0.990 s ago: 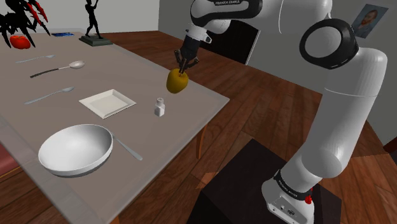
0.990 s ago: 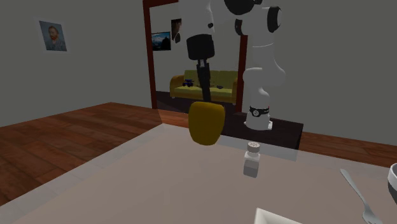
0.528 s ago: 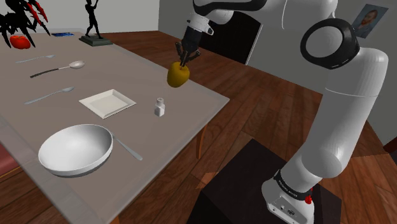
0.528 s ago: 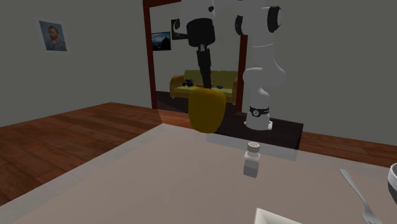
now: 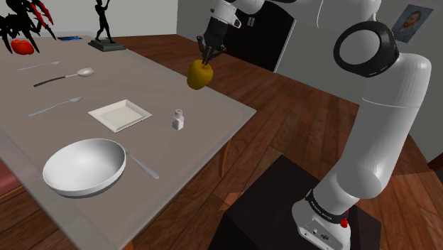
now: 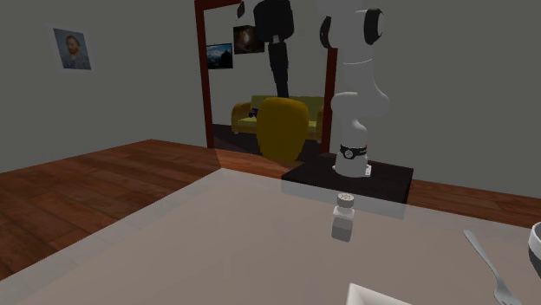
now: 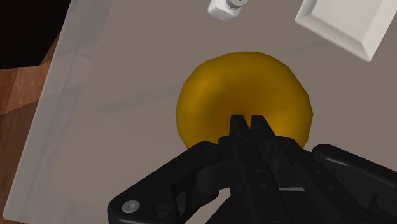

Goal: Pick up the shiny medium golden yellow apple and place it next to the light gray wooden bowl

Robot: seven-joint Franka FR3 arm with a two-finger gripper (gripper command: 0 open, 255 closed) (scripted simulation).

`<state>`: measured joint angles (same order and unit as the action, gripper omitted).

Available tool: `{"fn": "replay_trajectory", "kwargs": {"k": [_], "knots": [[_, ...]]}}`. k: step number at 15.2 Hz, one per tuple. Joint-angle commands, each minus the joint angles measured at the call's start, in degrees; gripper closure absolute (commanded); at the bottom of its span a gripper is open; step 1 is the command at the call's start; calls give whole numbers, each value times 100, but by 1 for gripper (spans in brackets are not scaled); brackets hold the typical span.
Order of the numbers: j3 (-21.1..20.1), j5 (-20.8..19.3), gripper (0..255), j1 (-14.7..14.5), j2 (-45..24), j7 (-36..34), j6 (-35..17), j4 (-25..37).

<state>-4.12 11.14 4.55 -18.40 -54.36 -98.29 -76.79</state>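
A golden yellow apple [image 5: 199,74] hangs in the air above the table's [image 5: 163,85] far right part in the shoulder view. My black gripper [image 5: 206,60] is shut on its top, the fingers nearly meeting there. In the wrist view the apple [image 7: 245,95] sits just beyond the gripper [image 7: 248,124], with the tabletop below. The second exterior view has the apple [image 6: 282,128] well above the table, under the gripper [image 6: 282,94]. A light grey bowl [image 5: 84,167] rests near the table's front edge, far from the apple.
A small white shaker [image 5: 178,119] stands between apple and bowl, beside a white square plate [image 5: 119,114]. A fork [image 5: 142,165] lies right of the bowl. Spoons [image 5: 67,74], a dark statue [image 5: 105,28] and a red object [image 5: 21,46] sit at the back. The dark stand [image 5: 284,206] is off the table's corner.
The gripper has risen with the apple, lifting it higher above the table and slightly toward the far side. Nothing on the table moved.
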Motion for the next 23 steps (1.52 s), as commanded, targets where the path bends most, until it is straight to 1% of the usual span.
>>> {"fn": "replay_trajectory", "kwargs": {"k": [1, 6, 7, 10, 14, 18, 23], "knots": [[-1, -7, 255, 1, -28, -32, 173, 203], [-4, -22, 255, 2, -152, -117, 612, 772], [-4, -23, 255, 2, -157, -121, 632, 798], [-100, -28, 255, -195, 352, -371, 334, 51], [-261, -32, 255, -451, 902, -746, 28, -722], [-453, -32, 255, -702, 1341, -1160, -210, -1311], [-733, -30, 255, -1012, 1756, -1722, -445, -1844]]}}
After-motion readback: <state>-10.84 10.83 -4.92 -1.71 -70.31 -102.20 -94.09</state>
